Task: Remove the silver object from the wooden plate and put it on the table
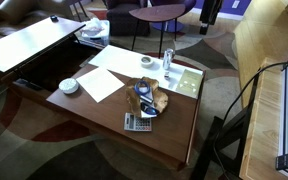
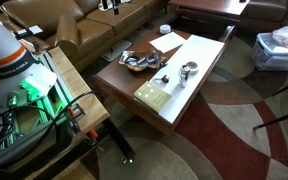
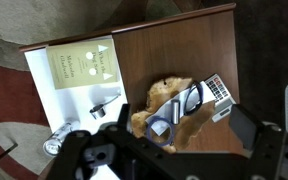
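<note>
The small tan wooden plate [image 1: 146, 63] stands on the dark brown table [image 1: 174, 125] between the white paper and a pale green book. It also shows in an exterior view [image 2: 189, 70] with something silvery in it. In the wrist view a round silvery shape [image 3: 52, 146] at the lower left edge seems to be a silver can. My gripper [image 3: 169, 150] shows in all three views. It is open and empty, high above the tan plate [image 3: 164, 100] with blue-rimmed rings in it.
A calculator [image 3: 216, 90] lies beside the plate. The pale green book [image 3: 79, 65] lies at the table corner, with a small clear or silver item [image 3: 104, 103] next to it. White papers [image 1: 102, 84] and a white bowl [image 1: 69, 86] sit farther along. A sofa [image 2: 94, 30] stands behind.
</note>
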### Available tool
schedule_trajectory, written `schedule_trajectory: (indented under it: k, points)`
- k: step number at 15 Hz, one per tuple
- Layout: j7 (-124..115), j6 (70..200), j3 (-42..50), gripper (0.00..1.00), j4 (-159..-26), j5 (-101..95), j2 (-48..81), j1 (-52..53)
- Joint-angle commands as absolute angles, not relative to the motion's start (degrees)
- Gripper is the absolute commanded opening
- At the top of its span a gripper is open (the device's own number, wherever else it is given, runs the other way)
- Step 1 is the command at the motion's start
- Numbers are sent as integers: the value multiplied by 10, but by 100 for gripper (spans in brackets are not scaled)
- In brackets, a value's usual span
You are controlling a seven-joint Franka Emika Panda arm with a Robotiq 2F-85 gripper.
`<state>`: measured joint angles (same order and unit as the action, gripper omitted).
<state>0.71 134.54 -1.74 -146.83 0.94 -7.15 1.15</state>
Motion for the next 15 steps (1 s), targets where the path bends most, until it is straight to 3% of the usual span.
schedule_trajectory:
  k: [1,6,11,15]
  points:
    - [6,1344,-17,100,-1462,9,-62,13]
    - [33,1393,-23,100,-1440,72,19,30]
    - [155,1538,-72,100,-1398,242,188,34]
    - [165,1669,-118,100,-1331,210,335,10]
